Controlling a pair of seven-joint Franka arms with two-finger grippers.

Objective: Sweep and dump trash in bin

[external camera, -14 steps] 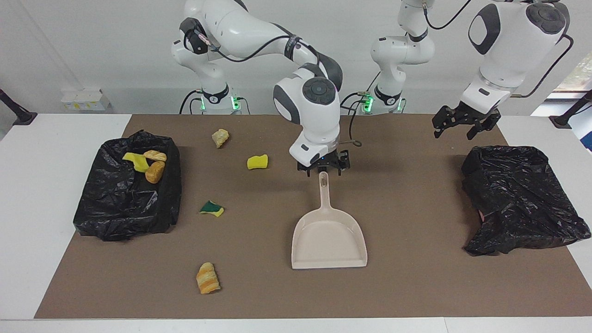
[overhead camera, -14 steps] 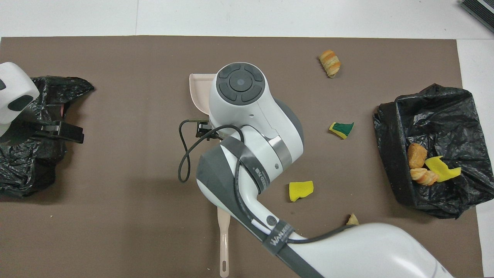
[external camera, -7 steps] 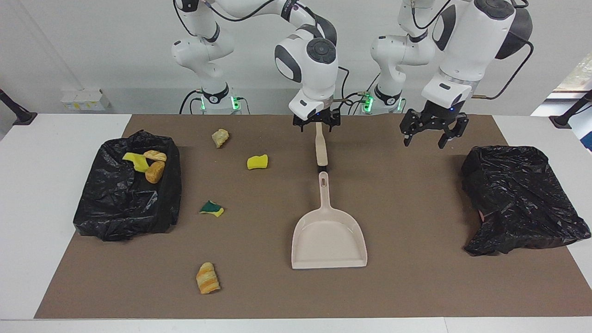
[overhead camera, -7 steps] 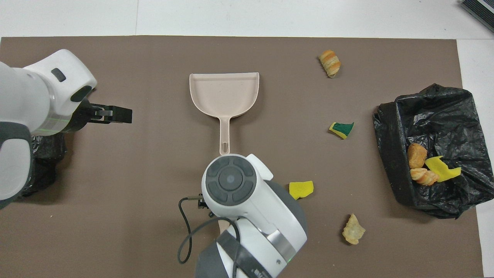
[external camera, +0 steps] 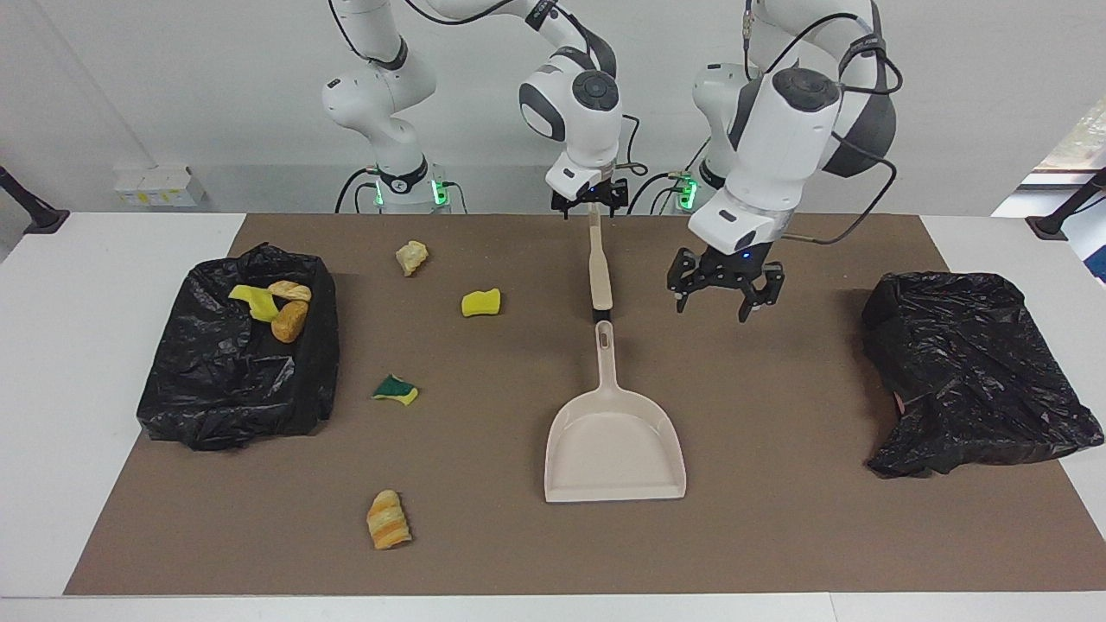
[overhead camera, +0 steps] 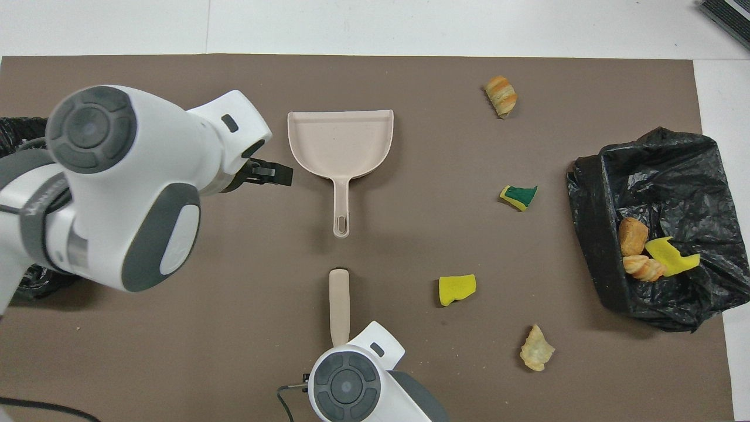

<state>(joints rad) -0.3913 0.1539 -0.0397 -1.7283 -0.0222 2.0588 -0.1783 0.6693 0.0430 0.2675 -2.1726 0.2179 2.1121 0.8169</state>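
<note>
**Left gripper open and empty, well apart from every scrap**

Over bare mat [external camera: 778, 518], just beside the handle of the dustpan [external camera: 615, 449] on the side toward the left arm's end: left gripper [external camera: 724, 292], up in the air and apart from the dustpan. Fingers [external camera: 745, 304] spread wide, nothing between them.

Over the robot-side end of the brush [external camera: 598, 268]: right gripper [external camera: 590, 204]. Cannot tell whether open or closed, nor whether gripping the brush. Brush in line with the dustpan handle, its tip just short of that handle.

All trash toward the right arm's end of the table from both grippers, none of it touching either.

- Closest to the right gripper: yellow sponge bit [external camera: 480, 302], near the brush but apart from it, and tan lump [external camera: 412, 257] a little farther toward the right arm's end.
- Well apart from the left gripper's open fingers, with brush and dustpan between: green-and-yellow sponge bit [external camera: 396, 390] and striped bread lump [external camera: 388, 519], both loose on the mat.
- Farthest from the open fingers, inside the black-lined bin [external camera: 238, 389]: yellow scrap [external camera: 253, 301], brown bread lump [external camera: 289, 320] and pale bread lump [external camera: 289, 290], bunched together and touching.

Toward the left arm's end from the open fingers, near but apart: a second black bag [external camera: 968, 371].
</note>
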